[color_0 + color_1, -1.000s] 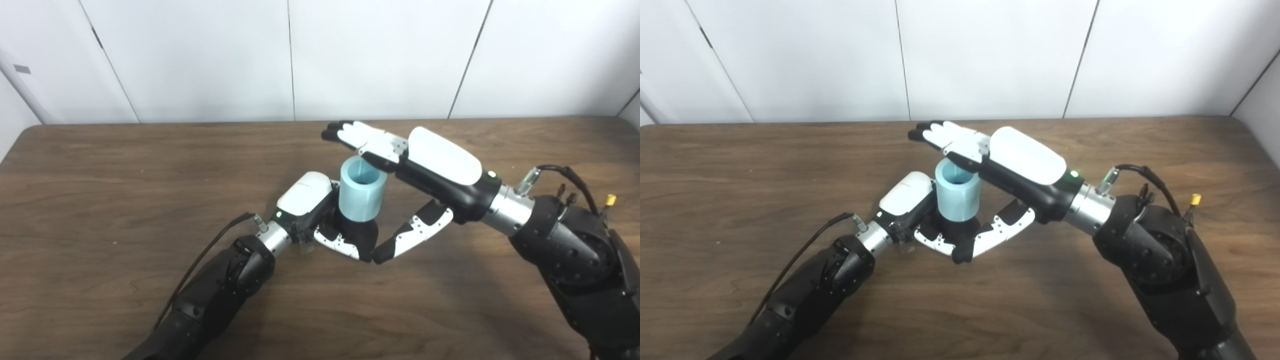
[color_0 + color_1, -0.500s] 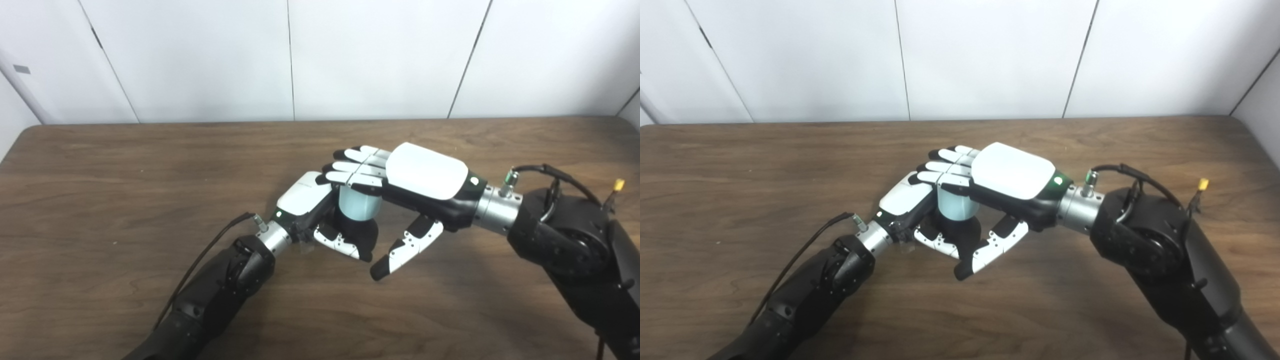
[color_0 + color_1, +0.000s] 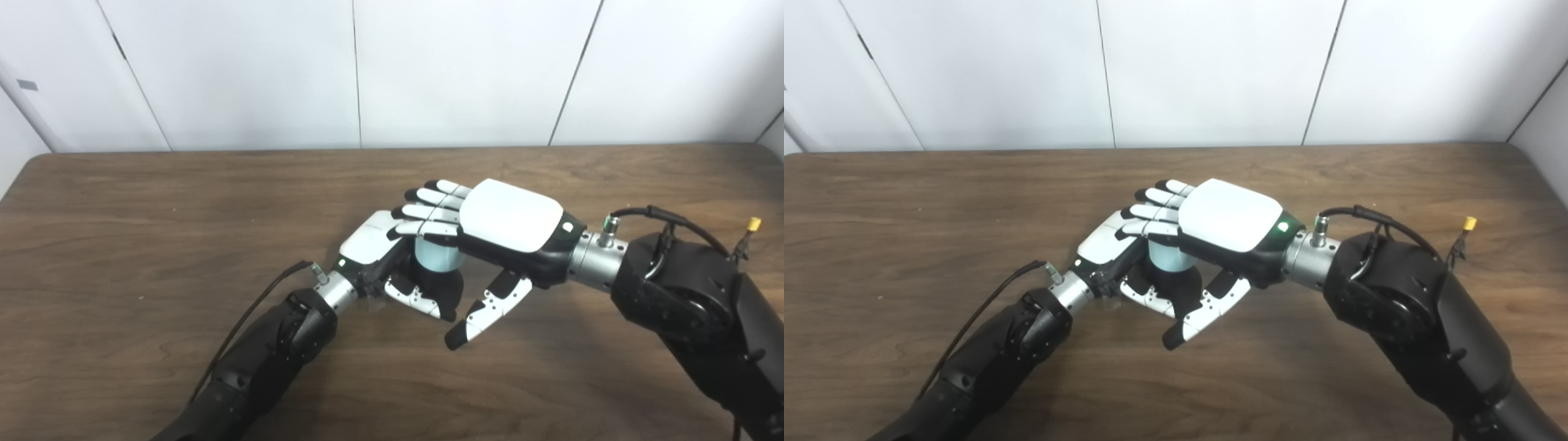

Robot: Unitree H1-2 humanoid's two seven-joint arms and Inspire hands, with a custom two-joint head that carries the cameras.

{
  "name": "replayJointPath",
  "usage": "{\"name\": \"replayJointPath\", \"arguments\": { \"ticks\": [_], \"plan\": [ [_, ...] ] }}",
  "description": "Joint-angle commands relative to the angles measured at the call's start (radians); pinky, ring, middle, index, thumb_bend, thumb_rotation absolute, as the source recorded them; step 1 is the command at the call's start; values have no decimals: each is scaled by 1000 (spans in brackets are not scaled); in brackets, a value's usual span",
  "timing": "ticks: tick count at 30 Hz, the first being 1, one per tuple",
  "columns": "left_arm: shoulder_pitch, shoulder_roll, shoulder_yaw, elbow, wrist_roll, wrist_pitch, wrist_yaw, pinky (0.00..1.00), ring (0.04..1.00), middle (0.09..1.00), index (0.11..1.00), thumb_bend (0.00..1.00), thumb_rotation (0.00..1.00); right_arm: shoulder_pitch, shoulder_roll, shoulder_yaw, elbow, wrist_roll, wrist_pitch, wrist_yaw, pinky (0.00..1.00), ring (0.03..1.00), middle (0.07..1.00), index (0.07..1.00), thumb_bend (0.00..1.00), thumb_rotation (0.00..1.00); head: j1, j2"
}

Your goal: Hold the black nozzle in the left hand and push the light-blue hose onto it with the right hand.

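Observation:
My left hand (image 3: pixel 392 263) is shut around the black nozzle (image 3: pixel 442 283), which stands upright on the table. The light-blue hose (image 3: pixel 436 257), a short wide tube, sits on top of the nozzle with only its lower wall showing. My right hand (image 3: pixel 490 223) lies flat, palm down, on the hose's top end, its fingers (image 3: pixel 429 213) straight and spread over my left hand. Its thumb (image 3: pixel 484 309) hangs down at the front, apart from the hose. The same scene shows in the right eye view, with the hose (image 3: pixel 1167 257) under the right hand (image 3: pixel 1213 220).
The brown wooden table (image 3: pixel 153 202) runs to a white panelled wall at the back. A black cable (image 3: pixel 257 306) trails from my left wrist over the table. Cables and a yellow connector (image 3: pixel 754 224) sit on my right forearm.
My right hand has dropped from a tilted pose above the hose to flat on its top. It has moved left and down, and less of the hose shows above the nozzle.

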Motion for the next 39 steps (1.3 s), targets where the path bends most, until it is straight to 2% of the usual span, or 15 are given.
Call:
{"name": "replayJointPath", "arguments": {
  "ticks": [1,3,12,19,23,26,29,31,33,35,37,39],
  "plan": [
    [128,10,-42,93,21,39,-56,346,381,477,518,501,0,64,-23,61,27,-3,24,105,934,971,938,908,925,904,1,1],
    [128,11,-42,88,23,43,-59,339,378,479,535,499,0,78,-17,77,22,-15,18,103,908,958,933,904,933,909,1,1],
    [131,13,-37,81,25,53,-63,357,384,483,516,501,0,119,-13,138,31,-57,5,99,940,969,946,915,922,911,3,7],
    [131,15,-33,84,29,40,-49,351,382,479,513,502,0,118,-27,164,24,-95,23,144,990,1000,990,961,911,946,5,9],
    [133,15,-28,83,24,41,-55,351,382,484,515,501,0,116,-29,158,27,-97,31,137,1000,1000,1000,985,913,951,4,9],
    [132,16,-27,84,26,46,-61,353,383,483,515,501,0,106,-29,129,29,-75,39,102,1000,1000,1000,988,901,948,1,9],
    [131,16,-29,85,30,44,-61,351,382,482,515,501,0,99,-12,78,26,-42,64,51,967,1000,999,985,872,946,-1,7],
    [131,14,-29,86,29,47,-62,354,384,484,513,502,0,107,22,14,35,-7,66,-42,931,999,992,982,806,944,-1,5],
    [131,12,-30,92,32,42,-53,356,386,484,513,502,0,108,88,-85,45,67,94,-149,932,1000,999,997,693,933,0,5],
    [132,10,-30,95,33,40,-50,343,376,475,522,500,0,96,151,-178,60,148,104,-237,937,1000,1000,1000,638,916,0,5],
    [133,9,-30,91,31,42,-55,342,377,479,520,501,0,82,206,-268,83,236,118,-299,908,1000,1000,1000,654,872,-2,3],
    [133,8,-30,90,29,39,-54,344,378,482,519,501,0,72,256,-357,135,339,99,-361,856,985,1000,1000,691,826,1,3]
  ]
}}
